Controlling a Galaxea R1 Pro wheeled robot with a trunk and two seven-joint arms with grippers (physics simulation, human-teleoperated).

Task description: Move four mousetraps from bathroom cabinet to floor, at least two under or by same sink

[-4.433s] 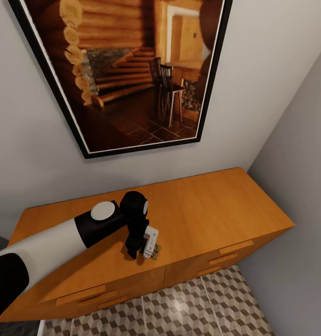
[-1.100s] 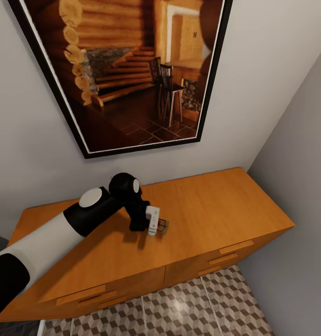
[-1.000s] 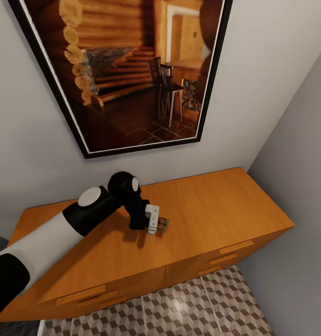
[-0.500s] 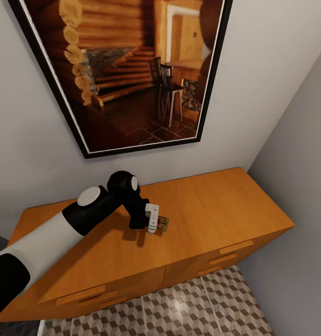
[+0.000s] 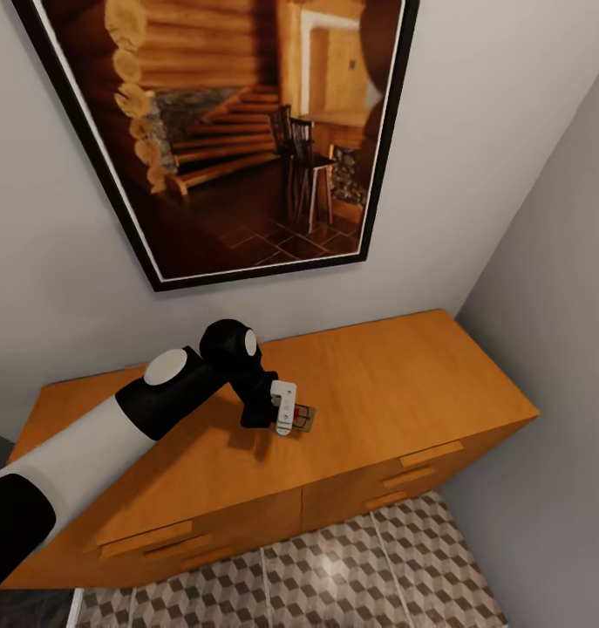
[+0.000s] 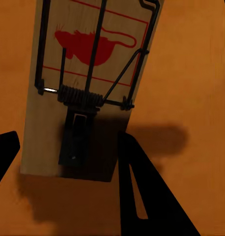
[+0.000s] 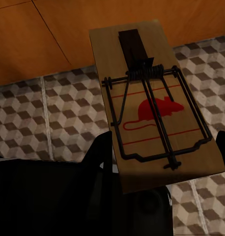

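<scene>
My left gripper (image 5: pixel 287 422) hangs over the middle of the orange-brown cabinet (image 5: pixel 404 384), shut on a tan mousetrap (image 5: pixel 305 418). In the left wrist view this mousetrap (image 6: pixel 93 73) sits between the two black fingers of the left gripper (image 6: pixel 68 142) and throws a shadow on the wood below, so it is held just off the top. In the right wrist view my right gripper (image 7: pixel 161 150) is shut on a second mousetrap (image 7: pixel 152 108), held above the cube-patterned bathroom floor (image 7: pixel 53 123) in front of the cabinet (image 7: pixel 43 39).
A large framed picture (image 5: pixel 238 131) hangs on the wall behind the cabinet. A grey side wall (image 5: pixel 552 349) closes in at the right end. Shut drawers with bar handles (image 5: pixel 430 453) face the tiled floor (image 5: pixel 334 576).
Over 4.4 s the left gripper carried its mousetrap from the cabinet's front edge back toward the middle. In the last half second the head view has shifted slightly; the arm stays put.
</scene>
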